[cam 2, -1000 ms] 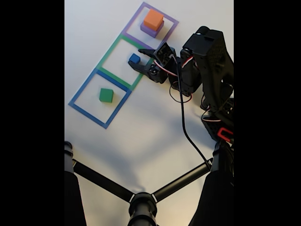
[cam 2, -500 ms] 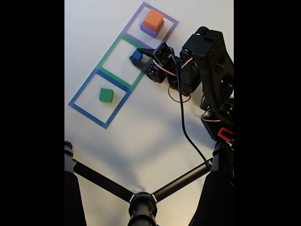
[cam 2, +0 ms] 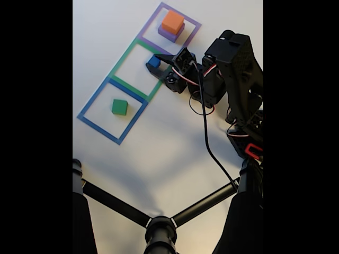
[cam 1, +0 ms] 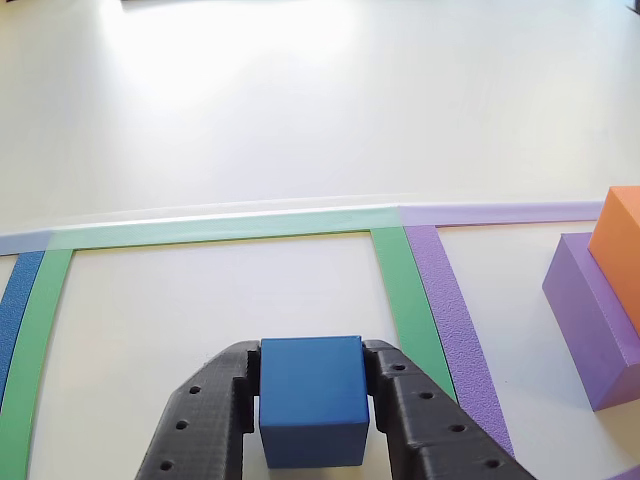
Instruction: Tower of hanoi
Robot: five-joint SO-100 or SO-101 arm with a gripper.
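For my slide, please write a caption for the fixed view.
Gripper holds blue cube in green square, beside orange-on-purple stack.

No readable text, label, brand, number or sign appears on anything in either view; the cubes, the taped squares and the arm carry no legible markings.

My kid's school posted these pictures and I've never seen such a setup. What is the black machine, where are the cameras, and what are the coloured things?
The black machine is a small robot arm on a white table. The fixed view looks down on it; the other view looks out along its gripper. Three taped squares lie in a row: blue, green and purple. A green cube sits in the blue square. An orange cube sits on a purple block in the purple square. The gripper is shut on a blue cube over the green square.
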